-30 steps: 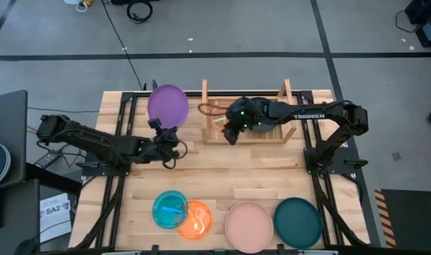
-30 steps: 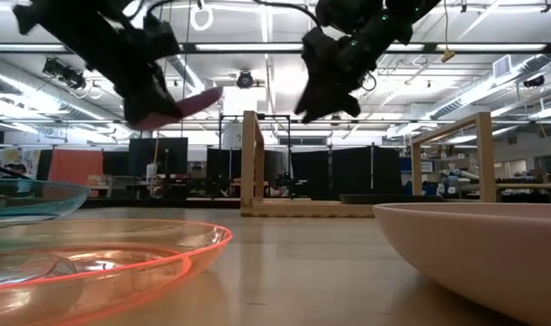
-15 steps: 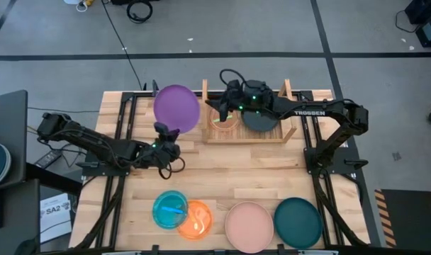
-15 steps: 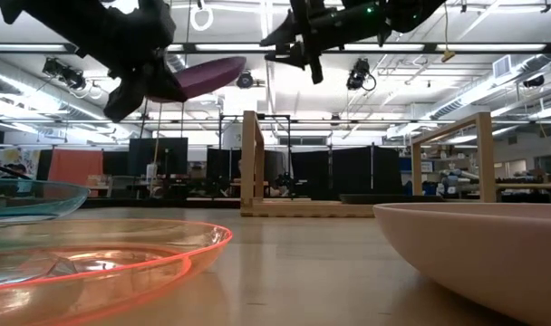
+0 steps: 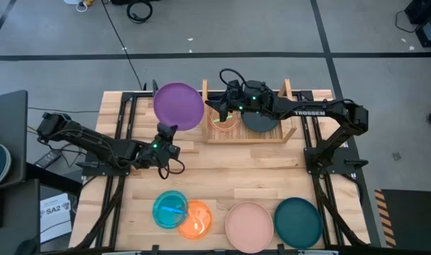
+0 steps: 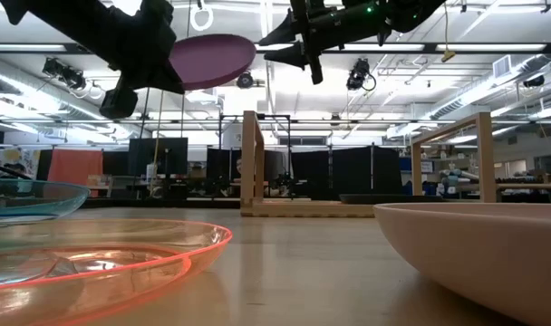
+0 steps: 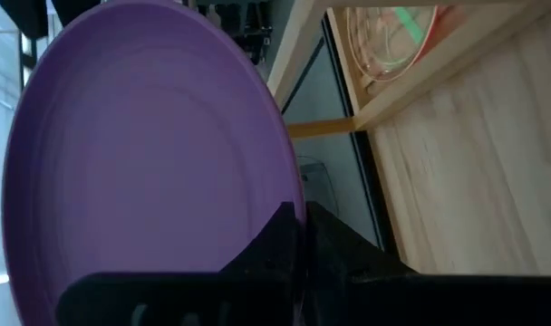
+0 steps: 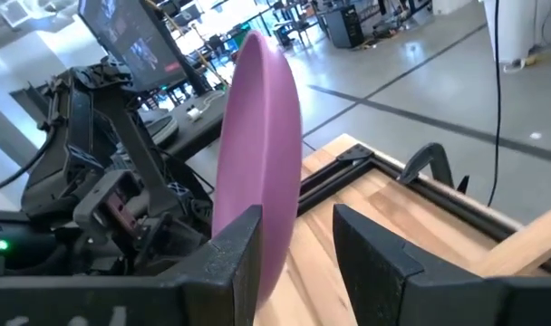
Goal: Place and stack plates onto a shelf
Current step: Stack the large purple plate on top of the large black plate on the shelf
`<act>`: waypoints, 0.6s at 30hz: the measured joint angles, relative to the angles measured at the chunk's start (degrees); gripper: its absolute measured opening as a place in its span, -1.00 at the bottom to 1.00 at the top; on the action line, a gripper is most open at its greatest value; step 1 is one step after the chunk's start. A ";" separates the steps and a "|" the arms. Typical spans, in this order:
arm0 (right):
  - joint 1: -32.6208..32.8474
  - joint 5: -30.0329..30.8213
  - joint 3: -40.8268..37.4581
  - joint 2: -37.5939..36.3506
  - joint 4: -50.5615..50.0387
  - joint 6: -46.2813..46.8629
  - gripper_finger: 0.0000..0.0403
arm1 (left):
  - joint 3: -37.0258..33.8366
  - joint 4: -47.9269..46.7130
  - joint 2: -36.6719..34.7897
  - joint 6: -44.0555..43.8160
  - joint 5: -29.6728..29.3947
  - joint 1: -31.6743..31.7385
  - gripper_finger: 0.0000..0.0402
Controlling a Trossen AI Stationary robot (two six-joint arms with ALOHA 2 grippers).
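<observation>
The left gripper [image 5: 164, 132] held the purple plate [image 5: 178, 106] by its near rim, just left of the shelf [image 5: 247, 113]. The right gripper [image 5: 226, 104] hung over the shelf, where a red plate [image 5: 223, 120] and a black plate [image 5: 259, 120] lay. Blue [image 5: 170, 210], orange [image 5: 197, 219], pink [image 5: 249, 227] and teal [image 5: 298, 222] plates lined the table's [image 5: 222, 170] near edge.

Your overhead straight down on the whole table [image 5: 272, 177]; low level across it; purple plate [image 5: 178, 106] common to all four.

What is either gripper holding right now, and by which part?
The left gripper holds the purple plate by its rim, lifted beside the shelf. The right gripper is open, holding nothing.
</observation>
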 joint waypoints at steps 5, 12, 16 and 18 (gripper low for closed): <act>0.62 0.03 0.00 0.00 -0.03 2.02 -0.30 | 0.00 0.01 0.00 0.38 0.01 1.07 -0.92; 3.35 3.97 0.00 0.06 -0.22 0.69 -0.30 | 0.00 -0.01 0.00 0.41 0.03 2.61 -0.92; 4.84 10.14 0.00 0.11 -0.80 0.51 -0.30 | 0.00 -0.01 0.00 0.40 0.05 2.63 -0.92; 5.28 12.86 0.00 0.11 -0.90 0.51 -0.30 | 0.00 -0.01 0.00 0.40 0.05 2.63 -0.92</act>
